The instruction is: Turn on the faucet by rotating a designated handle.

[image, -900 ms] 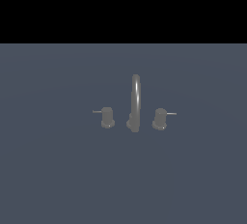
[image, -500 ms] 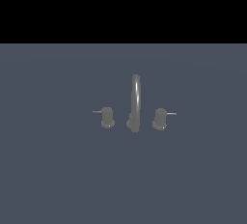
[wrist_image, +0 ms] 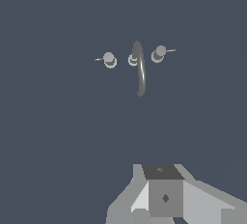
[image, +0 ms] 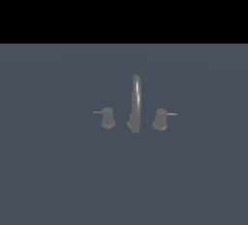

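**Faucet position and gripper status**

We see a dark slate-blue tabletop (image: 48, 170) carrying the faucet (image: 136, 104) near its middle, well apart from every edge. The arched spout (image: 137, 98) stands upright between two stubby knobs. The handle (image: 107, 118), on the exterior view's left of the spout, has its thin rod pointing outward. The twin knob (image: 160, 119) mirrors it. In the wrist view the gripper (wrist_image: 164, 196) shows only its grey body; we cannot tell its opening, and nothing is visibly held.

faucet (image: 136, 104) x1 | handles x2 | spout x1 | gripper (wrist_image: 164, 196) x1
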### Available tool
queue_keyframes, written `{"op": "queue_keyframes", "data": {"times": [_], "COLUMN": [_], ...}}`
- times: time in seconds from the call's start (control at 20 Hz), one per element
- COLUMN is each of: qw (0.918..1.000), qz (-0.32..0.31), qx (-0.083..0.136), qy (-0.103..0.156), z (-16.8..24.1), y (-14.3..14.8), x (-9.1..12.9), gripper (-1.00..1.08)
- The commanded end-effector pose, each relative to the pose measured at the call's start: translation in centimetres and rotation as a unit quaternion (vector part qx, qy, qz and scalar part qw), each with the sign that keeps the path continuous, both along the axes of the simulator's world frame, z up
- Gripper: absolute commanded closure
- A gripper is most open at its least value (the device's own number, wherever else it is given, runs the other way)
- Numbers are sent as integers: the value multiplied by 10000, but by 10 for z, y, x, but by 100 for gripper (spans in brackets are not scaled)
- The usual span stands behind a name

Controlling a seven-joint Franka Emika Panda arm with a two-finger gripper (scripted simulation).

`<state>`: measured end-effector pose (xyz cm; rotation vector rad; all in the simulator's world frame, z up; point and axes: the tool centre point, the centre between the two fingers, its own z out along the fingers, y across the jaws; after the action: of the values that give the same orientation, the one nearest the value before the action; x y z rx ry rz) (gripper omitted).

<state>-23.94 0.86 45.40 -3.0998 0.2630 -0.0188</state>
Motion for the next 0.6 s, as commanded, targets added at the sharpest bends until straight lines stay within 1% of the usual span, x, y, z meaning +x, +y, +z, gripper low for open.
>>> {"op": "queue_keyframes", "data": {"times": [0.0, 0.25, 0.55], "qw": [9997, 9970, 9898], "qz": [-227, -768, -1426], "qx": [-1, -4, -5], "qy": [7, 20, 36], "z": [-12, -41, -76], "y": [8, 26, 46], "x": [4, 17, 34], "gripper": [108, 108, 108]}}
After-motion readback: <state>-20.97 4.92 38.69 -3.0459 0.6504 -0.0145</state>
